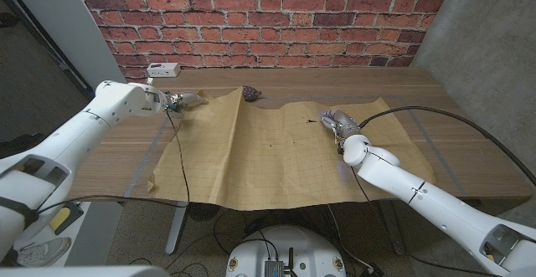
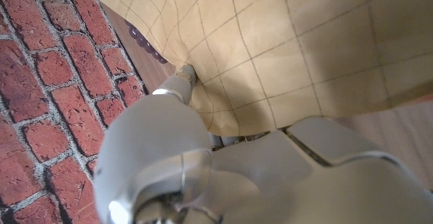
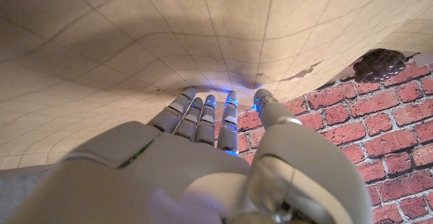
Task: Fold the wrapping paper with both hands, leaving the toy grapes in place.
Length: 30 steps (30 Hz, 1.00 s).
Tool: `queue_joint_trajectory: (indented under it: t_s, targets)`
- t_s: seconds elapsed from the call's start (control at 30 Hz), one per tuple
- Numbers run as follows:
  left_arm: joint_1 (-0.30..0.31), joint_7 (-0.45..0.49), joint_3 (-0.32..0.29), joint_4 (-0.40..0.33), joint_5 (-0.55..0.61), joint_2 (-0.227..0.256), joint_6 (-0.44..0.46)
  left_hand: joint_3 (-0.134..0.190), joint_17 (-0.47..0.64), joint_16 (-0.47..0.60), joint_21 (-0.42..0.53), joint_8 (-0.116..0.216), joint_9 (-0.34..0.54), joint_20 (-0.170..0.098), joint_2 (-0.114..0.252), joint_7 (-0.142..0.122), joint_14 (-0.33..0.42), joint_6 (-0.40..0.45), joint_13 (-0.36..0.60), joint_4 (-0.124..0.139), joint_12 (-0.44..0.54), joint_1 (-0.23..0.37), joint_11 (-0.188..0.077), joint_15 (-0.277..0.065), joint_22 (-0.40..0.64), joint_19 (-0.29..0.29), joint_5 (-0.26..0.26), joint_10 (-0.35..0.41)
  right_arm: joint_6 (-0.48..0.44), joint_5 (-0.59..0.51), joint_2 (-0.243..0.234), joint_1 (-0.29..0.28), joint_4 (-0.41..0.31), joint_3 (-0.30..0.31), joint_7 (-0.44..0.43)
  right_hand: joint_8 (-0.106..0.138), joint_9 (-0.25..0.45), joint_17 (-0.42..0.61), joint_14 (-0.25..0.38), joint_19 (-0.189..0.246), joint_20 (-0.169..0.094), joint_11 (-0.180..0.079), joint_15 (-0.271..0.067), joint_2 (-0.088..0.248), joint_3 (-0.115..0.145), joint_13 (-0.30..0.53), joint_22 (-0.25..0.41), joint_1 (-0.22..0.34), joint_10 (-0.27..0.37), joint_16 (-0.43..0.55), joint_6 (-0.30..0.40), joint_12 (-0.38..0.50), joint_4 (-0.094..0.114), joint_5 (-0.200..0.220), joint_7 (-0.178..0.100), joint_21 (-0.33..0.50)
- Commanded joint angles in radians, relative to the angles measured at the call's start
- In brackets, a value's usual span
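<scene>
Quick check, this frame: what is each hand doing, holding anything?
Left hand: grips the wrapping paper at its far left corner.
Right hand: fingertips at the paper's raised far edge; not gripping it.

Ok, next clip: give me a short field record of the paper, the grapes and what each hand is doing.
paper: tan grid-printed wrapping paper spread on the wooden table, front edge hanging over the near side
grapes: dark purple toy grapes at the paper's far edge
left robot hand: at the far left corner, fingers touching the paper's edge
right robot hand: on the paper's right part, fingertips against the sheet
fold: not yet made
background: red brick wall; white box at the table's far left
</scene>
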Motion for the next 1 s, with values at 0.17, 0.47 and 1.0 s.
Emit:
queue_joint_trajectory:
  t_s: [0.17, 0.47, 1.0]
  targets:
    - [0.099, 0.093, -0.122, -0.148, -0.059, 0.010, -0.022, 0.046, 0.039, 0.042, 0.131, 0.045, 0.127, -0.075, -0.009, 0.093, 0.136, 0.053, 0.017, -0.003, 0.030, -0.008, -0.002, -0.029, 0.001, 0.116, 0.008, 0.107, -0.075, -0.001, -0.005, 0.044, 0.003, -0.022, 0.036, -0.002, 0.005, 0.002, -0.008, -0.002, 0.003, -0.009, 0.002, -0.006, 0.000, 0.003, 0.001, 0.009, -0.008, -0.004, 0.002, -0.006, -0.001, -0.002, -0.003, 0.002]
    - [0.206, 0.079, -0.235, -0.197, -0.174, 0.007, -0.124, 0.082, 0.023, 0.022, 0.202, 0.078, 0.178, -0.114, -0.012, 0.105, 0.179, 0.046, 0.000, -0.012, 0.011, -0.005, -0.011, -0.031, -0.019, 0.175, 0.014, 0.153, -0.145, -0.014, -0.023, 0.042, -0.041, -0.017, 0.018, -0.006, 0.005, -0.001, -0.016, -0.008, 0.011, -0.024, 0.001, -0.009, -0.001, 0.003, 0.001, 0.017, -0.020, -0.010, -0.006, -0.011, -0.008, -0.002, -0.018, -0.001]
    - [0.287, 0.093, -0.282, -0.271, -0.270, -0.034, -0.280, 0.122, -0.035, -0.026, 0.261, 0.108, 0.223, -0.152, -0.021, 0.112, 0.212, 0.038, -0.022, -0.014, -0.023, -0.017, -0.026, -0.032, -0.059, 0.225, 0.023, 0.184, -0.170, -0.013, -0.061, 0.055, -0.077, -0.040, 0.059, -0.007, 0.005, -0.003, -0.006, 0.001, 0.019, -0.033, -0.001, -0.014, -0.007, 0.003, 0.001, 0.024, -0.023, -0.008, -0.011, -0.011, -0.015, -0.003, -0.023, 0.002]
